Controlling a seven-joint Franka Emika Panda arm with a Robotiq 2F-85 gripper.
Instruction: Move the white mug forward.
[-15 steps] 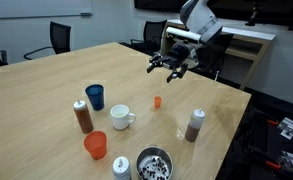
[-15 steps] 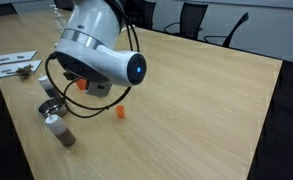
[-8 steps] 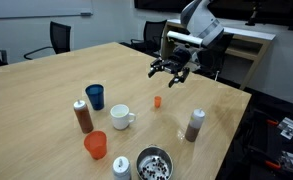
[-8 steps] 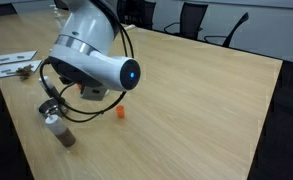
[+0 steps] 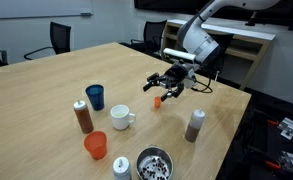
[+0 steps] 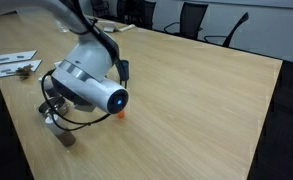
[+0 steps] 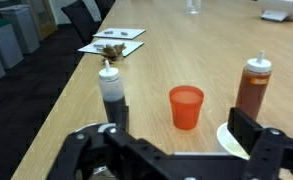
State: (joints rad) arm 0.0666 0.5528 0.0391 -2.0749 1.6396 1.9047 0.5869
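**Approach phase.** You have lowered the gripper (image 5: pixel 167 82) from its higher station, and it now hangs well above the wooden desk (image 5: pixel 46 90) near the edge beside the robot's base, higher than a small orange object (image 5: pixel 157 101). Its fingers stay spread wide and hold nothing, as the wrist view also shows. The small white ceramic mug with a loop handle (image 5: pixel 121 117) has not moved. It stands upright further in from that edge, between the dark blue cup (image 5: pixel 94 96) and the orange plastic cup (image 5: pixel 95 145), with a brown-filled shaker bottle (image 5: pixel 82 117) just beside it. The descent suggests the reach has begun, but the mug is still clear of the fingers, so you must close that gap before any grasp.
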